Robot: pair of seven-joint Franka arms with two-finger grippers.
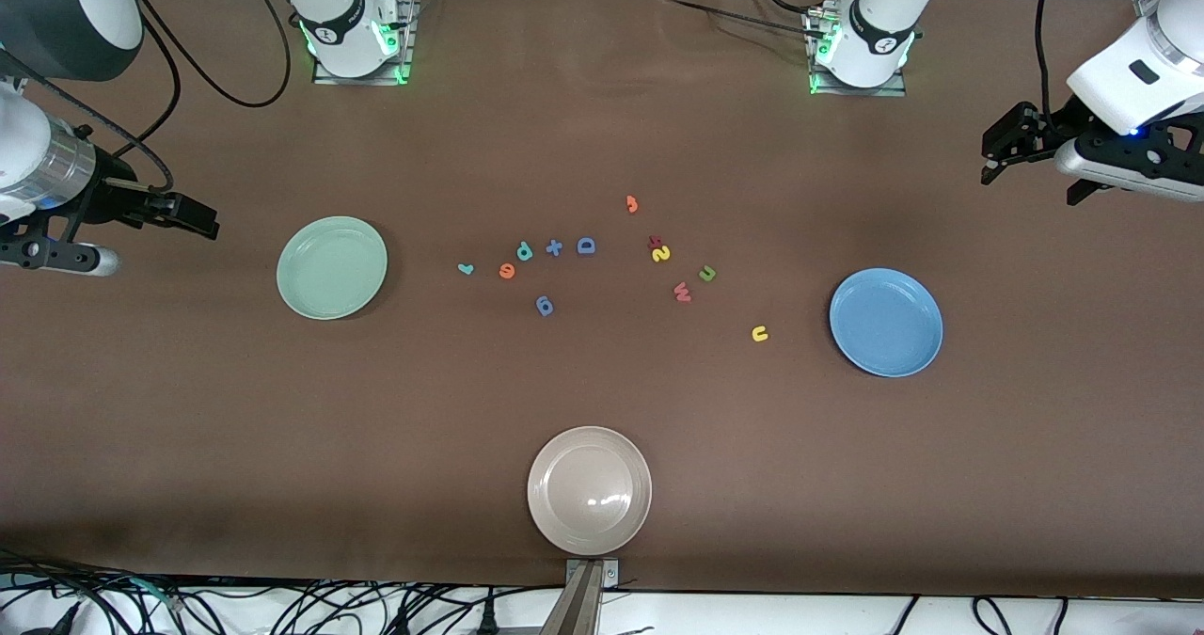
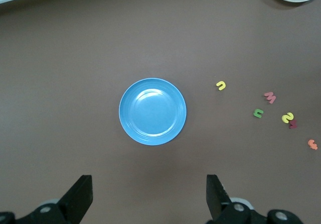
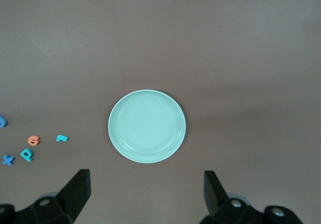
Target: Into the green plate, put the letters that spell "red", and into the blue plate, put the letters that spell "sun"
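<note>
Both plates, green plate (image 1: 331, 267) and blue plate (image 1: 885, 322), are lying empty; left gripper (image 1: 995, 153) and right gripper (image 1: 193, 216) are being held wide open at the frame edges.

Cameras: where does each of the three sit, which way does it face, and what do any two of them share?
Front view: high across the table, facing both bases; shows both arms, green plate, blue plate.
Left wrist view: on the left arm, looking down past the open left gripper at the blue plate.
Right wrist view: looking down past the open right gripper at the green plate.
Shared: each wrist view's plate also appears in front.
</note>
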